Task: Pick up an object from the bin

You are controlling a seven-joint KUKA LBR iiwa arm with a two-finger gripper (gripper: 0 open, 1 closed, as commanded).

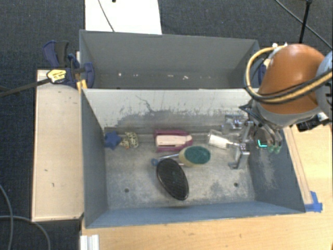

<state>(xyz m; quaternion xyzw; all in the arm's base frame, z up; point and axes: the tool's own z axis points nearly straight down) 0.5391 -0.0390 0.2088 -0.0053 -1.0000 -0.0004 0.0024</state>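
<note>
My gripper (234, 144) hangs low at the right side of the bin, open, one finger toward the back wall and one toward the front. A small white tube (220, 140) lies on the floor with its right end reaching in between the fingers; I cannot tell whether they touch it. Just left of it lies a round dark green pad with a pale rim (196, 155). Next to that, nearer the front, rests a black oval brush (173, 178).
A pink and maroon box (172, 139) lies by the back wall at the middle. A small blue piece (111, 139) and a beige lump (130, 140) sit at the back left. The arm's orange cover and cables hang over the bin's right rim.
</note>
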